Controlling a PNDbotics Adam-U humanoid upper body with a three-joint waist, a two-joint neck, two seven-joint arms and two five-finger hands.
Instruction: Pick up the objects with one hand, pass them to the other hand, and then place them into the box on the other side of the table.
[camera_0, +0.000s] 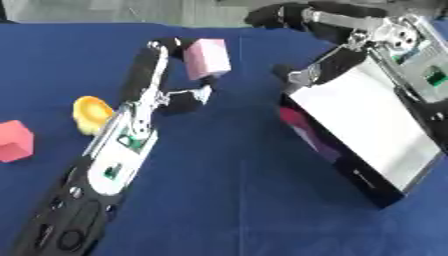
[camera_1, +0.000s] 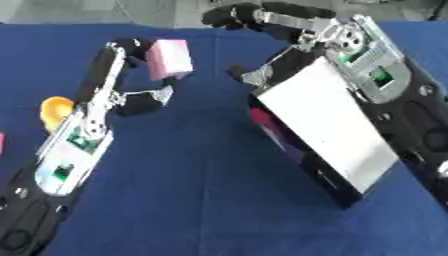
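Observation:
A pale pink block is held above the blue table. My left hand is shut on it, fingers curled over its top left and thumb under its lower edge. My right hand hovers at the upper right, fingers stretched leftward and open, holding nothing, a short gap to the right of the block. Below the right arm stands a tilted box with a white side and a black rim. Something magenta shows on its dark side.
A yellow object lies just left of my left forearm. A red cube sits at the left edge. Bare blue cloth spreads between the arm and the box and across the front.

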